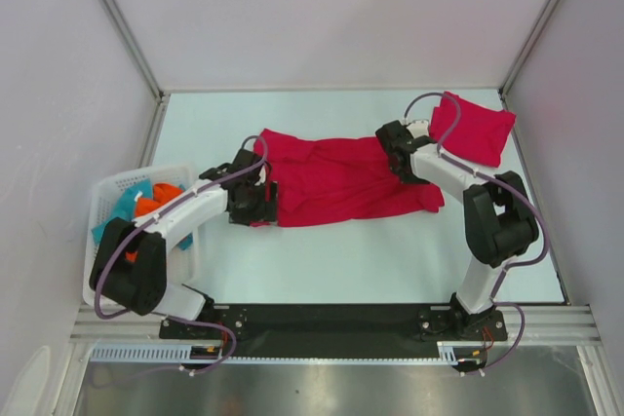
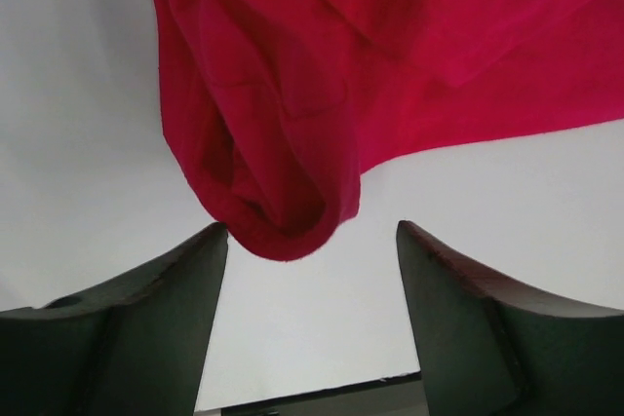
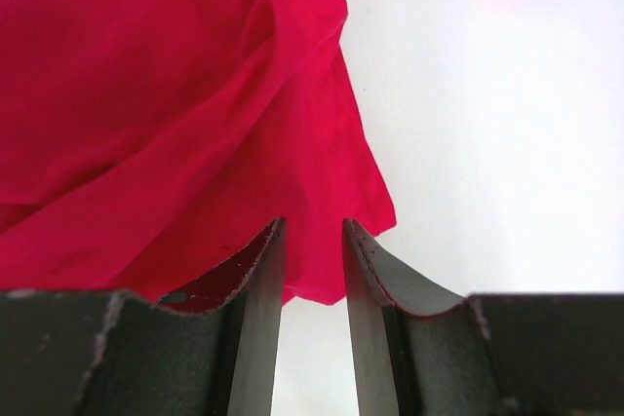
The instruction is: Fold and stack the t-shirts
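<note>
A crimson-red t-shirt (image 1: 336, 180) lies spread and wrinkled across the middle of the table. A second red t-shirt (image 1: 475, 129) lies folded at the back right. My left gripper (image 1: 261, 197) is at the spread shirt's left end. In the left wrist view it (image 2: 312, 231) is wide open, and a rolled fold of the shirt (image 2: 283, 143) hangs just ahead of its fingertips. My right gripper (image 1: 398, 158) is over the shirt's right end. In the right wrist view it (image 3: 312, 226) stands a narrow gap apart over a corner of the shirt (image 3: 175, 114), with no cloth pinched.
A white basket (image 1: 107, 192) holding teal and orange cloths stands at the table's left edge, beside the left arm. White walls enclose the table on three sides. A black rail (image 1: 331, 319) runs along the near edge.
</note>
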### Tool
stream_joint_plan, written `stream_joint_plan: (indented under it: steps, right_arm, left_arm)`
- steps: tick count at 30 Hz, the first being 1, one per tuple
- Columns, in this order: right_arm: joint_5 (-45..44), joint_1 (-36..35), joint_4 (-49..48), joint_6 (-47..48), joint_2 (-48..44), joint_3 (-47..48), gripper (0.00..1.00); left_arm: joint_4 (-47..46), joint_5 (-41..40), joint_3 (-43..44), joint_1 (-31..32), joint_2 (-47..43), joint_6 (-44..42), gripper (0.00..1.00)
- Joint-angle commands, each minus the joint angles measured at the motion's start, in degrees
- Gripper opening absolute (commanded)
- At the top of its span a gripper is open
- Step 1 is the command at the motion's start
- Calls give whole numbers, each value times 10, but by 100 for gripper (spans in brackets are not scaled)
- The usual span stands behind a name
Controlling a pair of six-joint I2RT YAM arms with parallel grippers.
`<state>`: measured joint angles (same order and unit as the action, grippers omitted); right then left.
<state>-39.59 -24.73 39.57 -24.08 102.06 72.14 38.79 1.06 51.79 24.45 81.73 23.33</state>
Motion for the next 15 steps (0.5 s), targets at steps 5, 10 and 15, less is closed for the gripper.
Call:
stream_joint_plan:
  steps: [5,10,15]
  right_arm:
    - [-27,10,9,-2,-41,-5,34]
    - [-25,13,6,-2,-49,-17,34]
    - [-22,14,1,-3,-49,-22,34]
  left_arm:
    - [-37,-7,29,3,33,-8,26]
    - [-26,-29,36,3,27,-11,0]
    - [22,-70,60,3,5,-23,0]
